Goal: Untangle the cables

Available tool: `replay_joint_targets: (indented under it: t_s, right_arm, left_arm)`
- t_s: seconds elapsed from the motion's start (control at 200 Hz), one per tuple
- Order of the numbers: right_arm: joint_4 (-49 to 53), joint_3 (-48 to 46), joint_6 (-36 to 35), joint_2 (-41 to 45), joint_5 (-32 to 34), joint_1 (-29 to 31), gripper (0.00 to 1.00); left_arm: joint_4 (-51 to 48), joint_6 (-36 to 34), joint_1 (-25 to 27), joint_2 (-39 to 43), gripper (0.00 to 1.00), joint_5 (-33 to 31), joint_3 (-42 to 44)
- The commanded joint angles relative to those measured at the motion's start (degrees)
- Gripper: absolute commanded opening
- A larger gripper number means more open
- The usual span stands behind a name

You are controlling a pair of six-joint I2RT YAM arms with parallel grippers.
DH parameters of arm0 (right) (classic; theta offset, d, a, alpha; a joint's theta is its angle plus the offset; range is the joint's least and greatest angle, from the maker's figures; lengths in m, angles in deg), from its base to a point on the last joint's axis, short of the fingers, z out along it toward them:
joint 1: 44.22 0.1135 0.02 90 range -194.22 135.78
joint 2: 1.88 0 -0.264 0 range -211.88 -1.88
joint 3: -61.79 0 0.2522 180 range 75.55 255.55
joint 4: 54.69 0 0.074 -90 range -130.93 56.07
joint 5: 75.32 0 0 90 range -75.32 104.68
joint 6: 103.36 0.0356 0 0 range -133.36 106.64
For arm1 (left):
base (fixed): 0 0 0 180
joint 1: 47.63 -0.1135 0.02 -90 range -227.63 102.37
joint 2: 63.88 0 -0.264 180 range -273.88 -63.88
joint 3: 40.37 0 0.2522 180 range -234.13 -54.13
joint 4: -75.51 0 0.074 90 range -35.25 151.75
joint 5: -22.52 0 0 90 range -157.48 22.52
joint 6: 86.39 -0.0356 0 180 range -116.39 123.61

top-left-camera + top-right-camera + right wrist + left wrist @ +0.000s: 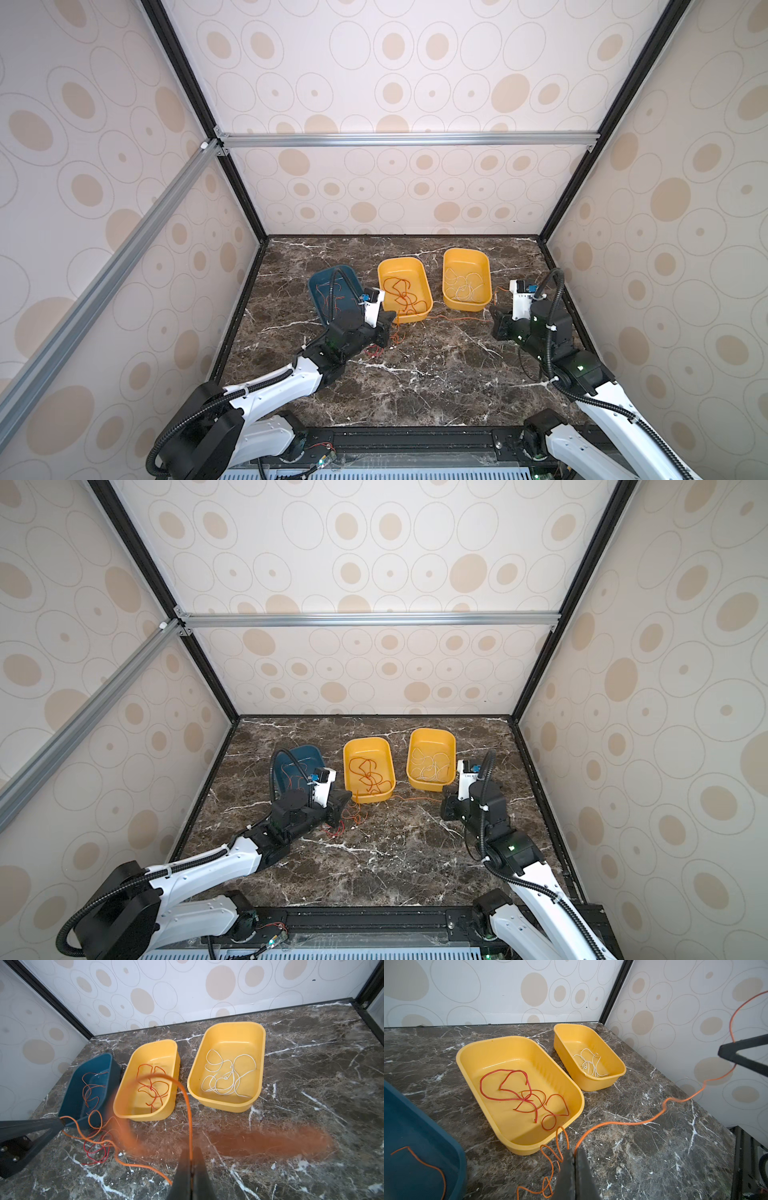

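One orange cable (623, 1123) runs low over the marble between my two grippers. My left gripper (574, 1152) is shut on it beside the middle yellow tray (399, 262), and a tangle of orange loops (550, 1159) sits beside its fingers. My right gripper (192, 1151) is shut on the same cable (188, 1105) in front of the right yellow tray (465, 252). In both top views the span (453, 319) (419, 799) lies between the left gripper (388, 328) and the right gripper (496, 320). A red cable (95, 1147) is curled on the table near the left gripper.
The middle tray holds red cables (508, 1084). White cables (226, 1078) lie in the right tray. A dark blue tray (318, 286) at the left holds orange cable (91, 1088). Patterned walls close in the back and both sides.
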Motion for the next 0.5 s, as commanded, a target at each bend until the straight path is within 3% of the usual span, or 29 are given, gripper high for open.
replay_joint_targets:
  t_s: [0.0, 0.165, 0.49]
  right_arm:
    - [-3.45, 2.7, 1.08, -1.18, -5.55, -0.52, 0.0]
    - [-6.27, 6.47, 2.13, -4.75, -14.78, -0.6, 0.0]
    - [-10.86, 12.86, 4.49, -9.88, -21.84, -0.65, 0.0]
  left_arm:
    - [-1.66, -0.23, -0.79, 1.13, 0.0, -1.14, -0.64]
    - [-4.01, -0.38, -1.47, 2.21, 0.0, -1.18, -3.51]
    - [-14.65, -4.07, -1.62, 5.05, 0.0, -3.12, -16.82]
